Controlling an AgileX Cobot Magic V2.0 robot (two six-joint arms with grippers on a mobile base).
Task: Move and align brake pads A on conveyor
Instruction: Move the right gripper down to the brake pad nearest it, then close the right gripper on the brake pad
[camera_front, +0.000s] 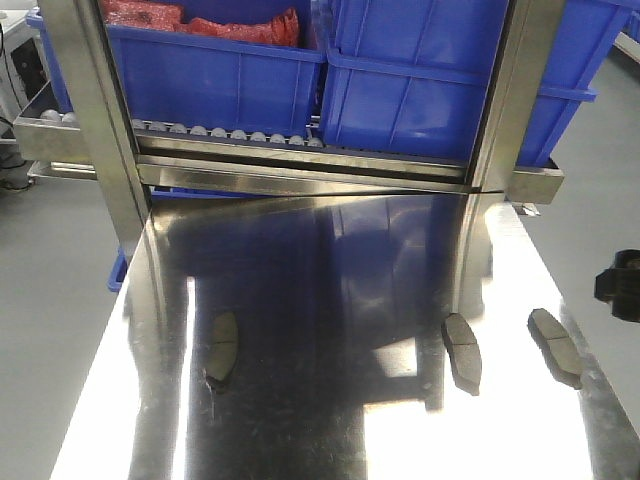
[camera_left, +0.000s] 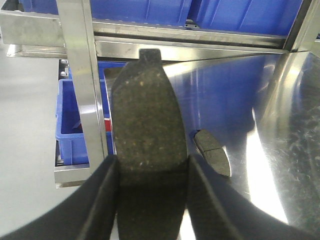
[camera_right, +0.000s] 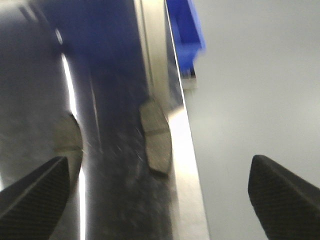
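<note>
Left gripper (camera_left: 152, 162) is clamped on the held brake pad (camera_left: 147, 125), pinching its long edges with the gritty face toward the wrist cam; my guess is that grip keeps it straight for laying down in line, but the only conveyor in view is the roller track under the blue bins, so I can't tell where it's headed. The other pads all lie flat on the steel table (camera_front: 330, 440): the left pad (camera_front: 222, 348), the middle pad (camera_front: 462, 350) and the edge pad (camera_right: 156, 137). Right gripper (camera_right: 157, 165) has its jaws spread wide and empty, straddling the table's right rim; the edge pad sits just ahead, roughly centred between the fingers, not touching. Looks lined up for that one.
</note>
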